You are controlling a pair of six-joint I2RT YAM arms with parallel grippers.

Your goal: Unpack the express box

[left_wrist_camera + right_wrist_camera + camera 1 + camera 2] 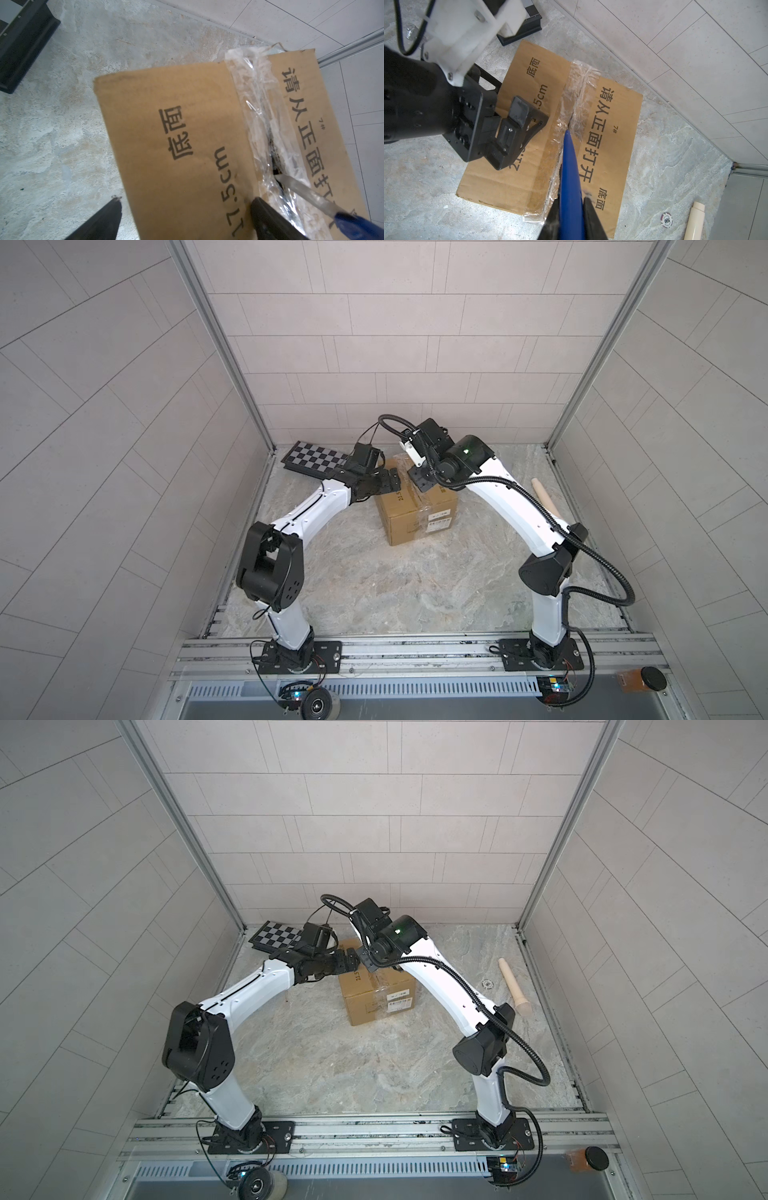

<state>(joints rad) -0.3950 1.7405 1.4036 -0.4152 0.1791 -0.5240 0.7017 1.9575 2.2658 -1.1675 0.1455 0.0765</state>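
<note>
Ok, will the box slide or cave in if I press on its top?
It may slide: the box stands on smooth stone. The flaps probably give near the seam, where the tape is slit. Its square walls look stiff.

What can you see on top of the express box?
Clear tape covers the top seam of the express box; a blue-handled blade, held in the right gripper, pokes into a dark slit there. The flaps hide the contents.

- Both top views: high overhead, looking down, arm bases [291, 649] at six o'clock.
- Wrist cameras: close above the express box [176, 145], both sharing its taped seam [577, 93].
</note>
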